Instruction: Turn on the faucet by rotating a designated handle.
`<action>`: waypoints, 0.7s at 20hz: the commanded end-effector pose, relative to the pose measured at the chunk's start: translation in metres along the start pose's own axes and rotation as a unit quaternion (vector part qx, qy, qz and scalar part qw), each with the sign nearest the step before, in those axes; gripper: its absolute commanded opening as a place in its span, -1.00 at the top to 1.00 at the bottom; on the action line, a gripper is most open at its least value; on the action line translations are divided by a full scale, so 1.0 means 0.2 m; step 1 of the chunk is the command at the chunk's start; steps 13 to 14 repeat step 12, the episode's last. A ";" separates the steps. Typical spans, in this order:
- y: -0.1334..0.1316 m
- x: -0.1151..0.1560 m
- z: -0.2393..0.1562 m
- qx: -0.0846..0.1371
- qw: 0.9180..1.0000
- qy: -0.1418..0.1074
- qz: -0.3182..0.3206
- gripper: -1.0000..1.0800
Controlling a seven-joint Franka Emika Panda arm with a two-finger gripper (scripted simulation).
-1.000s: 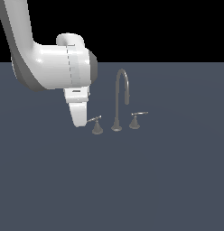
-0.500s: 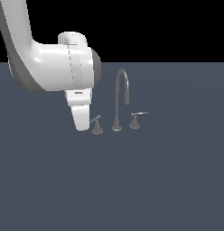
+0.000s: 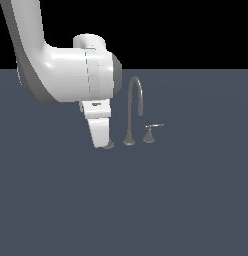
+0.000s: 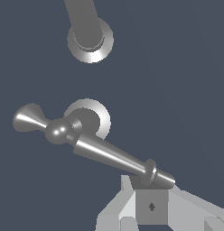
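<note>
The faucet is dull grey metal with a tall gooseneck spout (image 3: 133, 102); its round base also shows in the wrist view (image 4: 90, 39). The handle (image 4: 105, 151), a long thin lever on a cone base, lies right in front of my gripper (image 4: 152, 205), whose fingers show no gap and press against the lever's outer end. In the exterior view my gripper (image 3: 100, 144) hides this handle except for part of its base (image 3: 110, 145), on the spout's left. The smaller twin handle (image 3: 152, 129) stands free on the spout's right.
The faucet set stands on a flat dark blue-grey surface (image 3: 171, 200). My thick white arm (image 3: 61, 75) comes down from the exterior view's upper left.
My gripper has moved toward the exterior view's right and slightly down, against the handle. The handle's lever, visible one second ago, is now hidden behind the fingers.
</note>
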State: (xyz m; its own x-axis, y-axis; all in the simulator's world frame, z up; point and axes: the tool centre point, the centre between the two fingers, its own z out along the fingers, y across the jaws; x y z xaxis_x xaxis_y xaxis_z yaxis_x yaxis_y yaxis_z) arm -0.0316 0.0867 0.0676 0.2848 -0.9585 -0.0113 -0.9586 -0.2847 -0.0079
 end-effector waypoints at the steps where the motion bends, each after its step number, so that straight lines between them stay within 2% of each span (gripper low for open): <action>1: -0.01 0.03 0.00 0.001 1.000 0.001 0.002 1.00; 11: -0.03 0.39 0.01 -0.004 1.000 0.006 0.025 1.00; 14: -0.03 0.39 0.01 -0.004 1.000 0.006 0.025 1.00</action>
